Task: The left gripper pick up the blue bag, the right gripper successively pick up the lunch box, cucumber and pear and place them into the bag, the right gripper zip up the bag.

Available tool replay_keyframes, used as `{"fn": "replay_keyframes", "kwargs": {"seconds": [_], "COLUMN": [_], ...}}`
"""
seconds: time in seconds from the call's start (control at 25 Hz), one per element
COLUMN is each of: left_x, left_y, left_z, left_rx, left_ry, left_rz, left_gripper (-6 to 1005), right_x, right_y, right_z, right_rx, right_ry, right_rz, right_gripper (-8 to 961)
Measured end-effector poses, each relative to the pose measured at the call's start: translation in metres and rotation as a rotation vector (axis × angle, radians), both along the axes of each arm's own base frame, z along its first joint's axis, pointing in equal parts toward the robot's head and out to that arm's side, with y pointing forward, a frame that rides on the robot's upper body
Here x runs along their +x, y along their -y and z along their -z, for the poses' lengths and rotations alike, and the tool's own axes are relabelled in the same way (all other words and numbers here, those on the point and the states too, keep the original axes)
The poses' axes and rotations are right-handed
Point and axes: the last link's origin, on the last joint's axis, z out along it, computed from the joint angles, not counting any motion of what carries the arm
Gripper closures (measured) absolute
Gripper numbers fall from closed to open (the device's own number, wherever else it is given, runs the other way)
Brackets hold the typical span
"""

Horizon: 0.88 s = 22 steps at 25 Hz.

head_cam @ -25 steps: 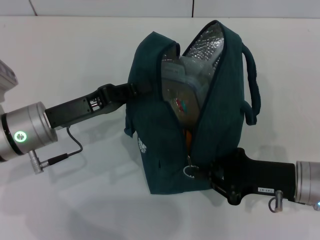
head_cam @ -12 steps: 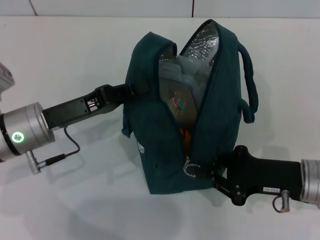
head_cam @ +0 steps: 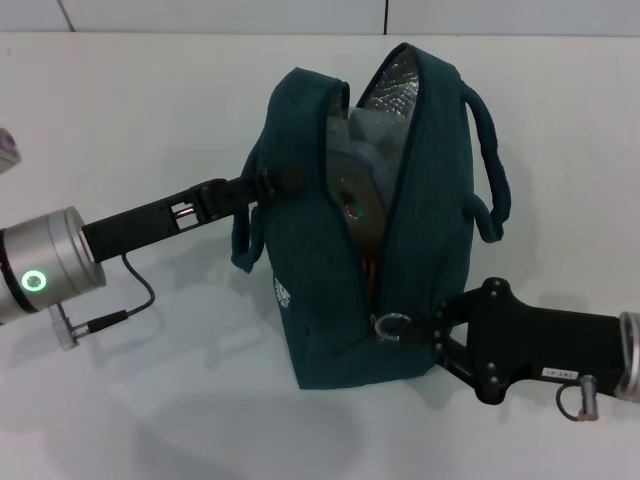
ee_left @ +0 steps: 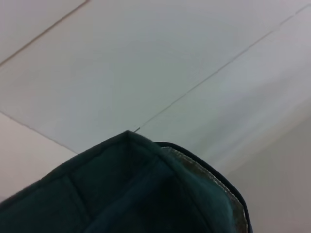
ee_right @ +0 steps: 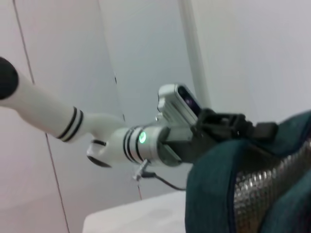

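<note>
I've got the blue bag (head_cam: 400,230) upright at centre frame on the white table (head_cam: 150,110), mouth partly unzipped, foil lining showing. The left gripper (head_cam: 268,182) comes in from the left, opening at the bag's left side at upper centre. The right gripper (head_cam: 425,330), lower right, is pinched on the ring zipper pull (head_cam: 392,325) at the bag's front end. Lunch box (head_cam: 355,190) sits inside — red-and-blue sticker visible, text unreadable. Small white logo (head_cam: 284,292) on the bag's side, can't read it; white label on the right arm, too small to read.
</note>
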Motion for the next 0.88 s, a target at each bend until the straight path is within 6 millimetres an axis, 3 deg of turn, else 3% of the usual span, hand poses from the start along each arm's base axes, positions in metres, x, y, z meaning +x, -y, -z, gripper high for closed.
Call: {"fn": "replay_keyframes", "kwargs": {"seconds": [0.6, 0.88], "left_x": [-0.002, -0.006], "left_y": [0.000, 0.004], "left_z": [-0.010, -0.017], "left_rx": [0.147, 0.209], "left_ry": [-0.021, 0.000], "left_rz": [0.066, 0.068], "left_gripper": [191, 185], "right_x": [-0.006, -0.024], "right_y": [-0.003, -0.014], "right_z": [-0.016, -0.027], "right_rx": [0.077, 0.138], "right_ry": [-0.080, -0.130], "right_rz": [-0.044, -0.088], "right_gripper": [946, 946]}}
